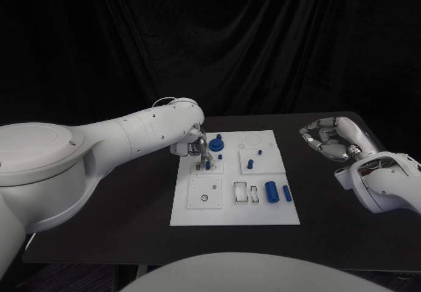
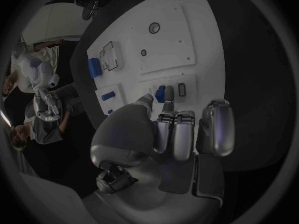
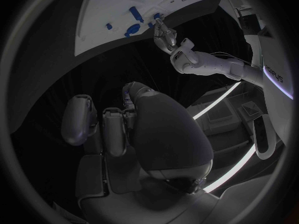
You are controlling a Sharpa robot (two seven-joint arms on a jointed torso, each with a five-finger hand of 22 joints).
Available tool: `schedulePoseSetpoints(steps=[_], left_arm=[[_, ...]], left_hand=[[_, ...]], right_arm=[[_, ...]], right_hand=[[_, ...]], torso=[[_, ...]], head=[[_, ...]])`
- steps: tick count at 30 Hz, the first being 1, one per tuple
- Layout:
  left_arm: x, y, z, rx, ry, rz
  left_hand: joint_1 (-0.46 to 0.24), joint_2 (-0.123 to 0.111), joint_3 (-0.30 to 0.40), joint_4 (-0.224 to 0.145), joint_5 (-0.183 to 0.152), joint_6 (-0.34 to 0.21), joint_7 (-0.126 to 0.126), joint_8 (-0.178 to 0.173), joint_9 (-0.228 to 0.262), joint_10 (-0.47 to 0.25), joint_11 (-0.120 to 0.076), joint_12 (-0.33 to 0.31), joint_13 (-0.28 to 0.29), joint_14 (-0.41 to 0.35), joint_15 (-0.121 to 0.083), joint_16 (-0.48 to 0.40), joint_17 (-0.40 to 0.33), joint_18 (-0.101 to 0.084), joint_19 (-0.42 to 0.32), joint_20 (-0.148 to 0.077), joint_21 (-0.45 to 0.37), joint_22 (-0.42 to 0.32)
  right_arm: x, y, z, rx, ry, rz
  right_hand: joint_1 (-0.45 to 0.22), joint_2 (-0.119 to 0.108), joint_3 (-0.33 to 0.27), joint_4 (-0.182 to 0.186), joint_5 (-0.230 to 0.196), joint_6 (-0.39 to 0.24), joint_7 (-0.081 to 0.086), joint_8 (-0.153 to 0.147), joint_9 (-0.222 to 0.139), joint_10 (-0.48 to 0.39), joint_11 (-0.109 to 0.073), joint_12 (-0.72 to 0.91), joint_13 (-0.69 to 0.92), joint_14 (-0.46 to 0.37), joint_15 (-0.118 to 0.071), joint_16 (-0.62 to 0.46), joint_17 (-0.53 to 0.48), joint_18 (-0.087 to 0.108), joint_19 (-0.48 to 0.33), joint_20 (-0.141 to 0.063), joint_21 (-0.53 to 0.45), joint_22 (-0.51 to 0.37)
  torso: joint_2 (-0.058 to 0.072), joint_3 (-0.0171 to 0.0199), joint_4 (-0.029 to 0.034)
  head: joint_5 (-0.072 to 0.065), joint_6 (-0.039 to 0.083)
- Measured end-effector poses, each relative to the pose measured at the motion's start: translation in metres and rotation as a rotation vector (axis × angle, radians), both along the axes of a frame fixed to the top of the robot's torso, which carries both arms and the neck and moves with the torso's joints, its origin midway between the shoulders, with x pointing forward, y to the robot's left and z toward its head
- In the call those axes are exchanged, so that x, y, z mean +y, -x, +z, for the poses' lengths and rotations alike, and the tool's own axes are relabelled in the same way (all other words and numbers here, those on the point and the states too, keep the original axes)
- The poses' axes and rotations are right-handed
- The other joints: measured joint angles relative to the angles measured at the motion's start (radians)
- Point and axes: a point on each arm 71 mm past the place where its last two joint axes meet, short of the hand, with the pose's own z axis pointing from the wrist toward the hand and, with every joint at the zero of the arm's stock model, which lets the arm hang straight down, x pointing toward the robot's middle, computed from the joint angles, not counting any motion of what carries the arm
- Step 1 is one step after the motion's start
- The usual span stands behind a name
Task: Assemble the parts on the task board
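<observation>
Head view. White board (image 1: 235, 210) flat in the middle of the black table (image 1: 131, 201). Left arm (image 1: 131, 137) reaches in over the board's far left corner; left hand (image 1: 200, 149) points down there, fingertips well above the board beside a small blue peg (image 1: 219, 157). Fingers half hidden behind the wrist; cannot make out from here whether they pinch anything. A round blue disc (image 1: 216, 145) lies just beside the hand, toward the board's far edge. Another small blue piece (image 1: 251, 163) sits mid-board, apart from the hand. Near the board's right edge, a large blue cylinder (image 1: 273, 191) and a slimmer blue pin (image 1: 287, 193) lie side by side, well away from both hands. Right hand (image 1: 331, 139) hangs off the board to the right, over bare table, fingers curled in, nothing in them.

Left wrist view. Left hand (image 2: 171, 134) fills the middle; thumb and a fingertip close on a small blue part (image 2: 161, 93) well above the board (image 2: 187, 45) surface, next to a dark slot. Contact point is small and partly hidden by the fingers. Large cylinder (image 2: 94, 67) shows farther off.

Right wrist view. Right hand (image 3: 124, 129) curled, empty, over dark table. Board (image 3: 106, 7) far off, cut by the rim; blue pieces on it too small to tell apart. Left hand (image 3: 163, 34) at the board's edge.
</observation>
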Motion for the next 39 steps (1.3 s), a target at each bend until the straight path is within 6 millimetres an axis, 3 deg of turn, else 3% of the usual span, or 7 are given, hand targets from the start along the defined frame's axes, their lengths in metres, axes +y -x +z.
schedulePoseSetpoints(steps=[7, 12, 32, 36, 39], left_arm=[[-0.0001, -0.0008, -0.0003, -0.013, 0.01, 0.008], [-0.0002, -0.0011, -0.0015, -0.018, 0.015, 0.014], [0.0001, -0.0002, -0.0077, -0.028, 0.028, 0.029], [0.0, 0.0, -0.0081, -0.028, 0.029, 0.03], [-0.0001, 0.0002, -0.0085, -0.028, 0.029, 0.03]], left_hand=[[0.014, 0.004, 0.018, -0.018, 0.094, -0.025, 0.0, 0.008, 0.049, 0.0, 0.0, 0.0, 0.0, 0.0, 0.0, 0.0, 0.0, 0.0, -0.004, 0.004, -0.014, 0.0], [0.024, 0.003, 0.028, -0.024, 0.108, -0.036, 0.0, 0.008, 0.06, 0.0, 0.0, 0.0, 0.0, 0.0, 0.0, 0.0, 0.0, 0.0, -0.007, 0.007, -0.015, 0.0], [0.038, -0.001, 0.066, -0.035, 0.109, -0.046, 0.003, 0.011, 0.083, 0.0, 0.0, 0.0, 0.0, 0.0, 0.0, 0.0, 0.0, 0.0, -0.014, 0.007, -0.025, 0.0], [0.038, -0.001, 0.078, -0.031, 0.078, -0.046, 0.003, 0.012, 0.093, -0.004, 0.004, 0.0, 0.0, 0.0, 0.0, 0.0, 0.0, 0.0, -0.018, 0.01, -0.03, 0.0], [0.038, -0.001, 0.08, -0.033, 0.074, -0.046, 0.003, 0.011, 0.094, -0.004, 0.004, 0.0, 0.0, 0.0, 0.0, 0.0, 0.0, 0.0, -0.018, 0.01, -0.03, 0.0]], right_arm=[[0.0002, 0.0001, 0.0, 0.001, 0.0, 0.0], [0.0005, 0.0002, 0.0, 0.002, -0.001, 0.001], [-0.0003, 0.0008, 0.0, 0.006, -0.001, -0.003], [-0.0003, 0.0008, -0.0001, 0.007, -0.001, -0.003], [-0.0004, 0.0007, -0.0002, 0.008, -0.001, -0.003]], right_hand=[[0.0, 0.0, 0.003, 0.003, 0.0, 0.0, 0.0, 0.0, 0.0, 0.0, 0.0, 0.0, 0.0, 0.0, 0.0, 0.0, 0.0, 0.0, 0.0, 0.0, 0.0, 0.0], [0.0, 0.0, 0.003, 0.003, 0.0, 0.0, 0.0, 0.0, 0.0, 0.0, 0.0, 0.0, 0.0, 0.0, 0.0, 0.0, 0.0, 0.0, 0.0, 0.0, 0.0, 0.0], [-0.004, -0.004, 0.003, 0.003, 0.0, 0.0, 0.0, 0.0, -0.001, 0.0, 0.0, 0.0, 0.0, 0.0, 0.0, 0.0, 0.0, 0.0, 0.0, 0.0, 0.0, 0.0], [-0.004, -0.004, 0.003, 0.003, 0.0, 0.0, 0.0, 0.0, -0.001, 0.0, 0.0, 0.0, 0.0, 0.0, 0.0, 0.0, 0.0, 0.0, 0.0, 0.0, 0.0, 0.0], [-0.004, -0.004, 0.003, 0.003, 0.0, 0.0, 0.0, 0.0, -0.001, 0.0, 0.0, 0.0, 0.0, 0.0, 0.0, 0.0, 0.0, 0.0, 0.0, 0.0, 0.0, 0.0]], torso=[[0.0, 0.0001, 0.0003], [0.0, 0.0001, 0.0003], [0.0, 0.0001, 0.0001], [0.0, 0.0001, 0.0001], [0.0, 0.0001, 0.0001]], head=[[-0.001, 0.0], [0.0, 0.0], [0.001, 0.0], [0.001, 0.0], [0.001, 0.0]])
